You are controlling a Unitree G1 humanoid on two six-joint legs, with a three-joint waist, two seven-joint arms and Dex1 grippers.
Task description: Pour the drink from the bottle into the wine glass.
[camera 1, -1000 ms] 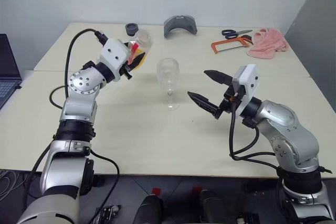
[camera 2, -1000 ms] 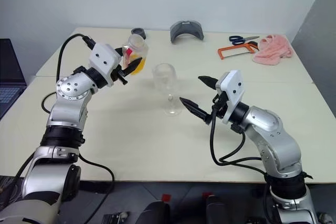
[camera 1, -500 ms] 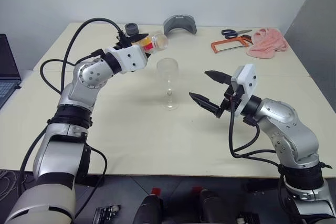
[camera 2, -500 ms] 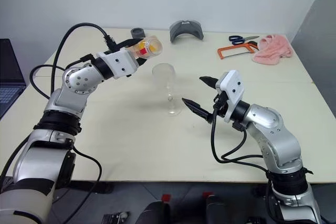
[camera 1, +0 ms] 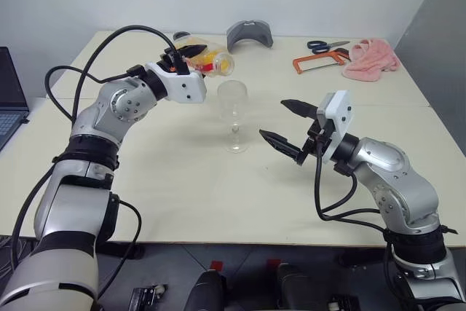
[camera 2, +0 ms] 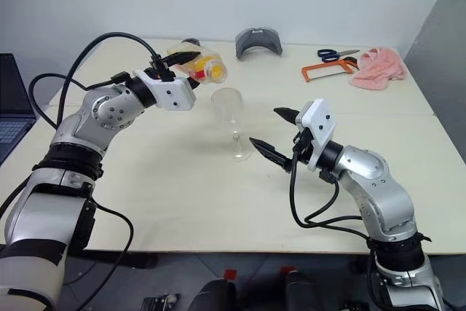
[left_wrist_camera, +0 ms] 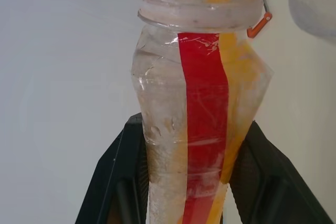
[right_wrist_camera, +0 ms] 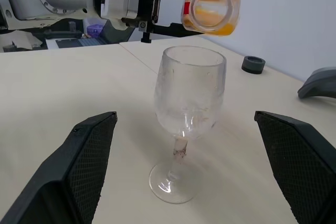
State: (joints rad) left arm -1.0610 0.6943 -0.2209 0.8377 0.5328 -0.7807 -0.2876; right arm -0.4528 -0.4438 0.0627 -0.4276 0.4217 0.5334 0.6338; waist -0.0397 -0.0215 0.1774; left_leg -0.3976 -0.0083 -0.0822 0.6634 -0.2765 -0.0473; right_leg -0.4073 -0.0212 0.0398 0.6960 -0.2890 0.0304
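Bottle (camera 1: 206, 61): light, thin plastic, squashed where left gripper (camera 1: 191, 56) clamps its body; hold mid-body, gently. Right gripper (camera 1: 285, 123) gapes empty.

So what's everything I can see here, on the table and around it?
bottle: one, clear with a red stripe, cap off, tipped on its side above the table, clamped in the left gripper
drink: orange-yellow, inside the bottle
wine glass: one, clear, upright at mid table, looks empty
dark ring: one, dark grey, far side of the table
grey curved piece: one, far edge
scissors: one pair, blue handles, far right
hacksaw: one, orange frame, beside the scissors
cloth: one, pink, far right corner
laptop: one, dark, left of the table
table: cream
left gripper: shut on the bottle
right gripper: open, facing the glass
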